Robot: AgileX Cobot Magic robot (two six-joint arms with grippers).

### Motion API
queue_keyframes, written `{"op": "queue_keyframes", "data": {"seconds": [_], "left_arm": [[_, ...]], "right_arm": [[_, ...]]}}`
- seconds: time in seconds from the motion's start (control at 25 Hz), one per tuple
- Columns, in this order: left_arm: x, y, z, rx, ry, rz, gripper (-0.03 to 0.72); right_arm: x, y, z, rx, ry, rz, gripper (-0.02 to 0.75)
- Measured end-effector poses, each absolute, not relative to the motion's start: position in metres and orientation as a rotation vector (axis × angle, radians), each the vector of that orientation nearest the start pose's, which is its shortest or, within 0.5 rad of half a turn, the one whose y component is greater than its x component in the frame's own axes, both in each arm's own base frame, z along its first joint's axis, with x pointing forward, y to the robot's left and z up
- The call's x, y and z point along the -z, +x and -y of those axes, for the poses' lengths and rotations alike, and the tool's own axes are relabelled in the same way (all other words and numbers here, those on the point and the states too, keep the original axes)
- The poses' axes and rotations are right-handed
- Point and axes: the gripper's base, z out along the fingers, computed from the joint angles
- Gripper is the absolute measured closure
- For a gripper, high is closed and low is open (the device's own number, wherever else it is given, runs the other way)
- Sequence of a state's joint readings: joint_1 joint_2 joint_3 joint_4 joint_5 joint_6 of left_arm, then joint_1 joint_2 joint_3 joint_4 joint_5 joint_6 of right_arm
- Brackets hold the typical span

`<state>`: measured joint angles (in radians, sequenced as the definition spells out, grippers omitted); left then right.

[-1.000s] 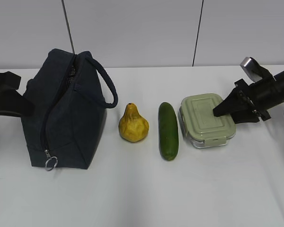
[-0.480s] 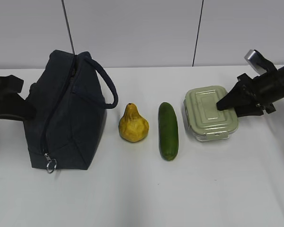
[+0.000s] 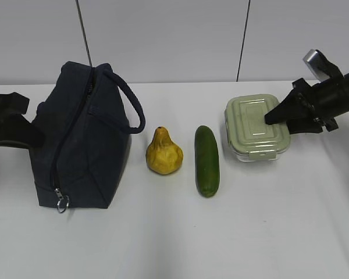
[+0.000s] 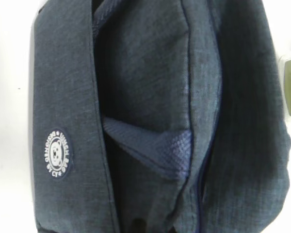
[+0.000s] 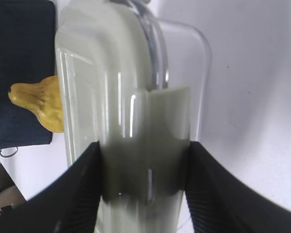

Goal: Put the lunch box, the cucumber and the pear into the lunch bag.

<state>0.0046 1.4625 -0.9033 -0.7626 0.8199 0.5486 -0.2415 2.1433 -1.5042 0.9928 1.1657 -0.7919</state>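
Nearest the camera, the lunch bag's silver ring pull hung at the low end of its zipper, the bag standing upright at the table's left. Beside it lay the cucumber and the pear, close together but apart, both untouched between bag and box. Farther back on the right, the right gripper was clamped on the lunch box, its fingers pressed to either side of the sage-green lid's latch end; the box appeared tilted and raised off the table, apparently for carrying toward the bag. The left gripper sat against the bag's far-left side, seemingly steadying it; whether its jaws were apart or together could not be told.
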Motion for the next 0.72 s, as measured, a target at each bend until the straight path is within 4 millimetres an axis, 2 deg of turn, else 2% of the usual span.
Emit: {"op": "queue_keyframes", "data": {"seconds": [0.28,0.52,0.72], "left_arm": [[-0.242,0.275,0.045,0.719,0.115,-2.626,0.685],[-0.243,0.274,0.045,0.721,0.120,-2.626,0.685],[-0.252,0.270,0.045,0.711,0.139,-2.597,0.685]], "right_arm": [[-0.191,0.420,0.030,-1.138,-0.081,-2.539,0.361],[-0.200,0.419,0.024,-1.142,-0.089,-2.524,0.362],[-0.206,0.418,-0.007,-1.168,-0.186,-2.531,0.362]]}}
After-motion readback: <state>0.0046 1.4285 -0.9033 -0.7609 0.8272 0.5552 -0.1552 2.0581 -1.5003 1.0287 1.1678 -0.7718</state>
